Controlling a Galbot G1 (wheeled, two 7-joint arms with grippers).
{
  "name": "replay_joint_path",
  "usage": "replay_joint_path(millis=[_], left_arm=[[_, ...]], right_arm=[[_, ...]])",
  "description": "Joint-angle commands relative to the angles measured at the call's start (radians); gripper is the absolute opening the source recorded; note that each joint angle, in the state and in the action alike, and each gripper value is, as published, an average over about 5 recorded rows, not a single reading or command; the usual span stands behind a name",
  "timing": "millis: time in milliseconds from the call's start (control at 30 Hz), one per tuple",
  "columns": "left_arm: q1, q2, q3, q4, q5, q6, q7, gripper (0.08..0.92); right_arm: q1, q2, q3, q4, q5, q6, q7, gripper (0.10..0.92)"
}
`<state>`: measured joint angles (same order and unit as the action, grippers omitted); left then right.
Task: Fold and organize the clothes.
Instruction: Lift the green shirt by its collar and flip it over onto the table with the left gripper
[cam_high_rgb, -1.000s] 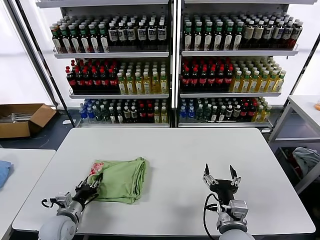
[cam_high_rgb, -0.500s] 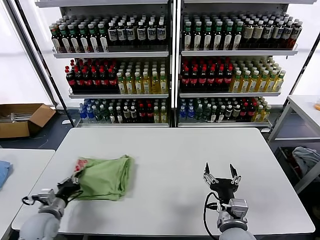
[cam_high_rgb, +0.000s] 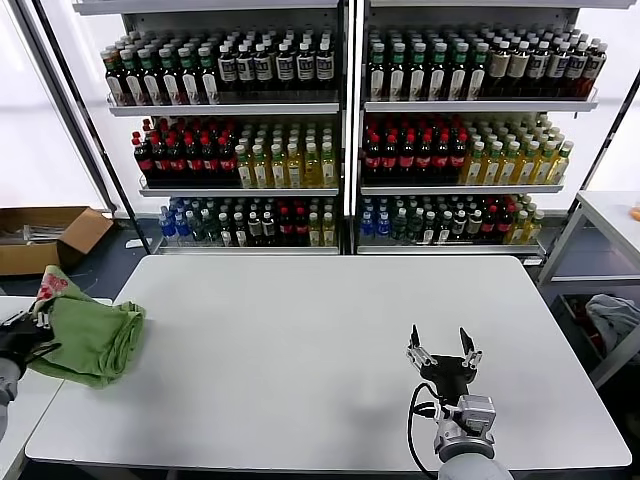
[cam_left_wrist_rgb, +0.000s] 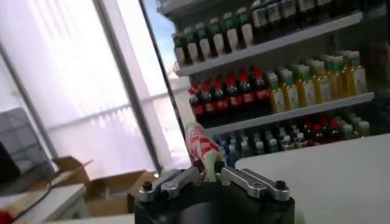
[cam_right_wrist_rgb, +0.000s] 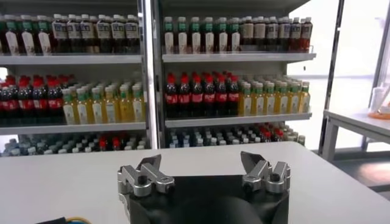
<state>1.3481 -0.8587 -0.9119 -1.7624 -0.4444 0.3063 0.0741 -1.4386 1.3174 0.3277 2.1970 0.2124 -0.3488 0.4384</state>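
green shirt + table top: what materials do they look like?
Green shirt: soft woven or knit fabric, matte; it sags in folds where the left gripper holds it, with a red-and-white print at one corner. Exact fibre can't be told.
Table: rigid white board, probably laminate or coated; smooth, flat, faintly satin. Core is not visible.

A white table with rounded corners fills the near part of the scene. Behind it, across the far side, stand two shelf racks packed with rows of bottles, dark, red-capped and yellow ones among them. Far left, bright white window panels let in daylight, and an open cardboard box sits on the dark floor below them. Another white table stands at the right edge, and a second white tabletop lies at the near left.
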Motion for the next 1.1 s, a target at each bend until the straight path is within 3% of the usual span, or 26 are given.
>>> replay_joint_path(millis=[33,200,400,567,867,1100], left_arm=[[-0.028,-0.238,0.456,-0.272,0.125,0.052,-0.050,0.114],[-0.074,-0.405,0.697,-0.354,0.138,0.112,-0.118,0.114],[-0.137,-0.527,0.834,-0.241,0.310,0.134,-0.128,0.114],[-0.189,-0.532,0.827,-0.147,0.311,0.149,-0.129,0.114],[-0.227,-0.529,0.825,-0.152,0.172,0.126,-0.136,0.118],[-0.247,-0.583,0.845,-0.174,0.009,0.081,-0.187,0.283]], right_arm=[[-0.054,-0.003,0.032,0.009,-0.002,0.014,0.000,0.823],[-0.095,0.012,0.062,0.018,-0.013,0.023,0.001,0.823],[-0.120,0.035,0.082,0.029,-0.031,0.026,-0.001,0.823],[-0.123,0.052,0.072,0.025,-0.052,0.027,-0.004,0.823],[-0.088,0.068,0.045,-0.015,-0.076,0.007,-0.001,0.823],[-0.047,0.067,0.020,-0.031,-0.024,-0.036,0.002,0.823]])
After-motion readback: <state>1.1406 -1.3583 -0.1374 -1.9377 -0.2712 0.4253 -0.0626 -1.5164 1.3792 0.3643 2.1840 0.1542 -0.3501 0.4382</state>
